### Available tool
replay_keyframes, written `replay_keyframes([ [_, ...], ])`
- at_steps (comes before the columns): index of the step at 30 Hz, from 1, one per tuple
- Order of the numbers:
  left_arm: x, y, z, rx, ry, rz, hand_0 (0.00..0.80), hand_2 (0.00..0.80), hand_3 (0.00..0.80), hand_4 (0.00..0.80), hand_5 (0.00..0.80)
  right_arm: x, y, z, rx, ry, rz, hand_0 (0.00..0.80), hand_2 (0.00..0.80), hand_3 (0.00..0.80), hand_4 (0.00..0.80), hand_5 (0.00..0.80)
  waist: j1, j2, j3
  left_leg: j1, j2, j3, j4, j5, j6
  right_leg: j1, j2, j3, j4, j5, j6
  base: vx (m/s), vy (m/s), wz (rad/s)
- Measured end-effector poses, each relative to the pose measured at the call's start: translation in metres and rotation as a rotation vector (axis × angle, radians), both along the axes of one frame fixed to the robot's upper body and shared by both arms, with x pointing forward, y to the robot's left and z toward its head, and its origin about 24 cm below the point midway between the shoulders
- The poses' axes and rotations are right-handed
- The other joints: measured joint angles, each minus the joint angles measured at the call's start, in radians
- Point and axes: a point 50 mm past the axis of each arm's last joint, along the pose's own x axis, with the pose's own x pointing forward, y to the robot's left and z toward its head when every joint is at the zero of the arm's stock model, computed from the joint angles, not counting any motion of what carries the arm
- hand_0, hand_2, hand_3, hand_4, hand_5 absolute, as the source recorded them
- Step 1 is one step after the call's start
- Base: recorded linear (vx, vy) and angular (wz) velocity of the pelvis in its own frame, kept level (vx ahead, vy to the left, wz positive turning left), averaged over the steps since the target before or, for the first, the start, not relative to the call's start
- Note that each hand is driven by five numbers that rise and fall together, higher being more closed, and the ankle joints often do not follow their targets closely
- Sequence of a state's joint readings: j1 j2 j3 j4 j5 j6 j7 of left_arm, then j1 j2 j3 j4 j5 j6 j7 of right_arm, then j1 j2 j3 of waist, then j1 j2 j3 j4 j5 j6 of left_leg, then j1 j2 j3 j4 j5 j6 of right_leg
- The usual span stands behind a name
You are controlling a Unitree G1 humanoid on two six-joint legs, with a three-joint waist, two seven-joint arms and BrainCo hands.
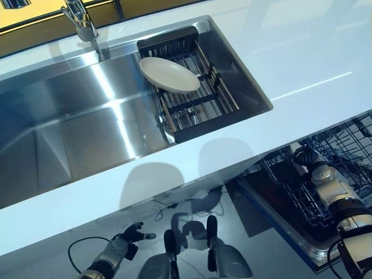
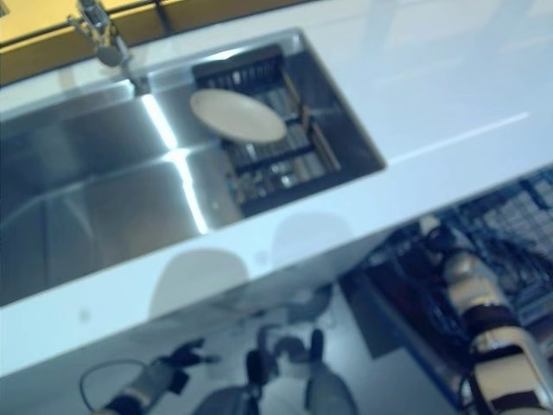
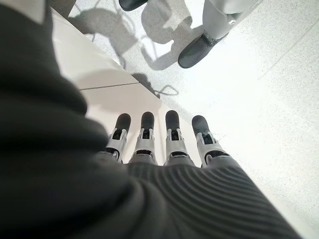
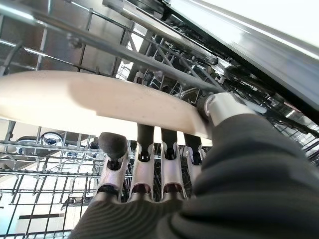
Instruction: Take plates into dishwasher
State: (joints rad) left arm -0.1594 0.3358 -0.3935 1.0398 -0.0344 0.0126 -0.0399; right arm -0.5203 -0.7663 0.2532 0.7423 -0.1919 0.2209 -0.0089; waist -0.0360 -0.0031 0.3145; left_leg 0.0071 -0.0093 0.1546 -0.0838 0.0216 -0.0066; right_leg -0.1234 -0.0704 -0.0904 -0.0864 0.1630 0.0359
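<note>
Right hand (image 4: 149,184) fingers gripping plate (image 4: 89,102) in dishwasher rack (image 4: 60,40), left hand (image 3: 164,149) fingers straight

A white countertop (image 1: 302,64) runs across the scene, with a stainless steel sink (image 1: 75,128) sunk into it. The sink serves as the landmark here. At the sink's far rim a chrome faucet (image 1: 81,23) rises from the countertop. Across the sink's right end sits a dark drying rack (image 1: 195,96) of parallel bars. A cream plate (image 1: 168,75) lies tilted on the far part of that rack. Below the countertop, to the right of the sink and nearer the viewer, a dishwasher rack (image 1: 343,145) of dark wire is pulled out over a grey floor (image 1: 261,244).
</note>
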Motion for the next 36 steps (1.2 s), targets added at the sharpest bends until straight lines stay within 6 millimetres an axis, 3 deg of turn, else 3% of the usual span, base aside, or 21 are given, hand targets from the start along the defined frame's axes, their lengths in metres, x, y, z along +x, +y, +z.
replay_keyframes([
  [16,-0.001,0.007,0.001,0.015,0.003,0.002,0.0,0.0,0.0,0.0,0.0,-0.001,-0.002,-0.002,-0.061,-0.001,-0.011,0.8,0.8,0.8,0.8,0.8,-0.002,-0.023,-0.009,0.008,0.0,0.001,0.0,0.0,0.0,0.007,0.0,-0.001,0.0,0.0,0.0,0.0,0.0,0.0],
  [36,-0.004,0.014,0.002,0.034,0.012,0.007,0.0,0.0,0.0,0.0,0.0,-0.015,-0.023,-0.003,-0.138,0.049,-0.064,0.8,0.8,0.8,0.8,0.8,-0.004,-0.051,-0.025,0.015,0.001,0.009,-0.001,0.0,0.0,0.01,0.003,0.007,0.0,0.001,-0.001,0.0,0.0,0.0],
])
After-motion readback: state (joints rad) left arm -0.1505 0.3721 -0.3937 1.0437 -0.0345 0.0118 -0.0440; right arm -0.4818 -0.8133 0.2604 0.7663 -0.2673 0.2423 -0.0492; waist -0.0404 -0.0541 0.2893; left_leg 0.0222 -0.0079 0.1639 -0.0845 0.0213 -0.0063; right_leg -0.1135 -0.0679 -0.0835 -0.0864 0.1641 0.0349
